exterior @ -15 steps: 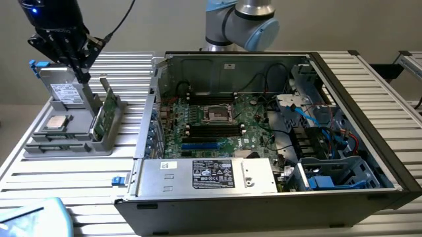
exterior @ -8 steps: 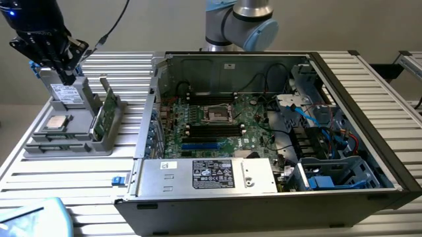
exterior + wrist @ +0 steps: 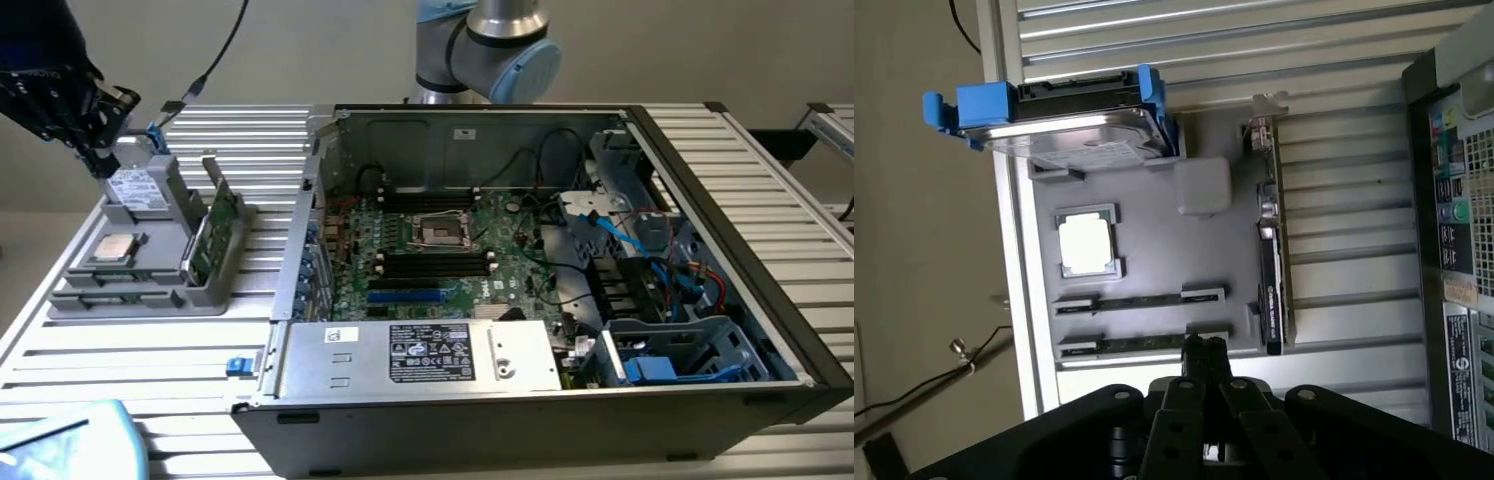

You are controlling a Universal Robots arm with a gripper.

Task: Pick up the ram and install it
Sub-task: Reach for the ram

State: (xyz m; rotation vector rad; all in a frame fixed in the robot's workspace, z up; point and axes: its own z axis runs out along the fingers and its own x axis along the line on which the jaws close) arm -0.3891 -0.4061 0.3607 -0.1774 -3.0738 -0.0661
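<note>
Green stick, the ram point(image 3: 1139, 343): slim, narrow board standing on its long edge in the end holders of the grey tray point(image 3: 1154, 225); a second stick point(image 3: 1139, 298) of the same kind lies parallel, just beside it.
Gripper point(image 3: 1204, 352): black fingers pressed together, holding nothing. In the wrist view they point at one end of the nearer stick; no contact visible.
Neighbours on tray: square silver processor point(image 3: 1087, 243), matte; hard drive point(image 3: 1069, 135) with glossy top and blue plastic rails; taller green card point(image 3: 1269, 270) upright, with a metal bracket.
Case: open, with the motherboard point(image 3: 441, 235) showing long black slots and cables close by.
Risk 1: coming down with the fingers closed would press on the thin top edge instead of straddling it.
Risk 2: the sticks sit close together, so a slightly off approach could catch the other stick or a holder.
Risk 3: a thin, smooth board gripped near its end may tilt or slip.
</note>
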